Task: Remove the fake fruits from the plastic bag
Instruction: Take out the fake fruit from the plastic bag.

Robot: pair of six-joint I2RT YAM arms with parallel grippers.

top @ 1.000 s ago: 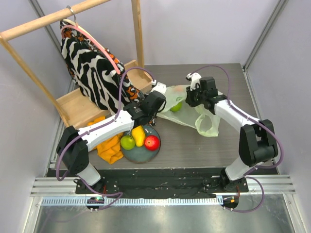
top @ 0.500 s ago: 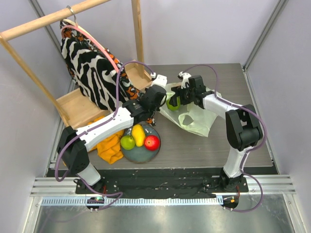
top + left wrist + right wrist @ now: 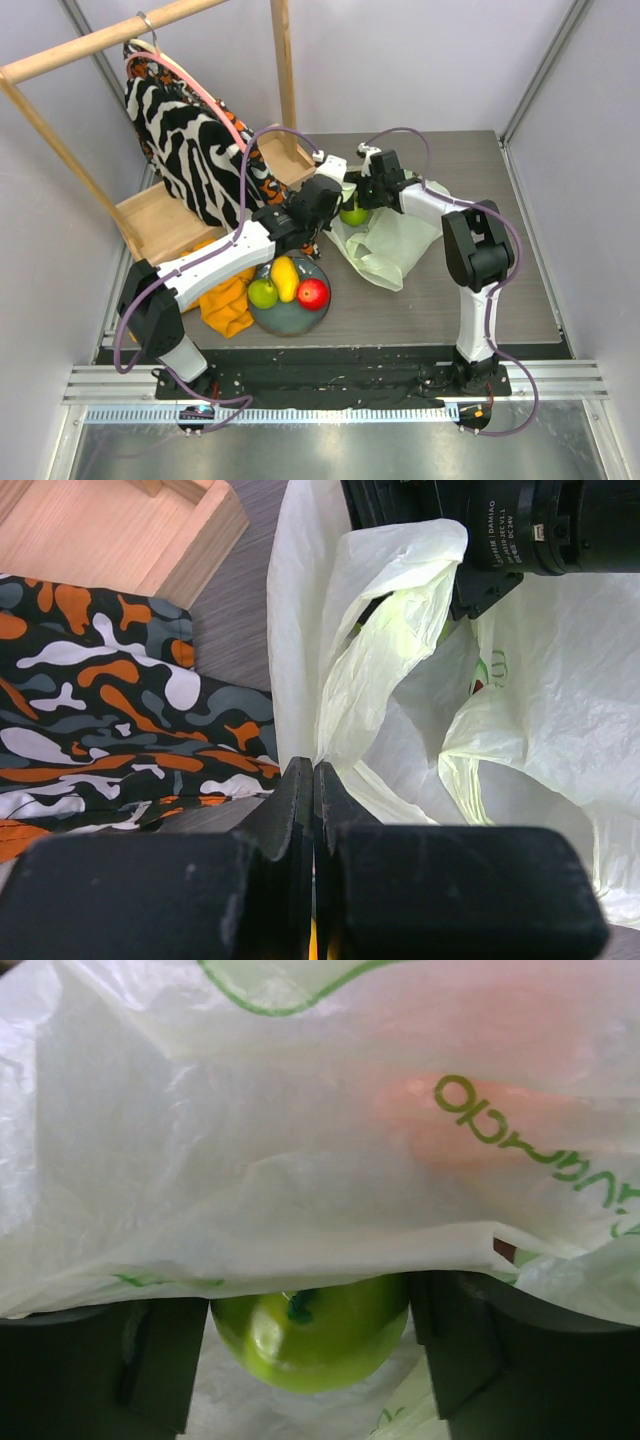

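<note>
Two green apples (image 3: 263, 292) (image 3: 353, 214), one red apple (image 3: 313, 293), one mango (image 3: 285, 279), one bag (image 3: 390, 245)

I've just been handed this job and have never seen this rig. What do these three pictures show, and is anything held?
The machine is two robot arms bolted at the near edge of the table. The top picture looks down from above and behind them. The other two come from a camera on each wrist.

On the table lie a plastic bag and a grey-blue plate carrying a green apple, a yellow mango and a red apple. An orange cloth lies left of the plate, and a zebra-print garment hangs on a wooden rack.

The left hand is shut, apparently pinching the bag's edge. The right hand is at the bag, fingers wide on either side of a second green apple. I cannot tell whether they grip it.
</note>
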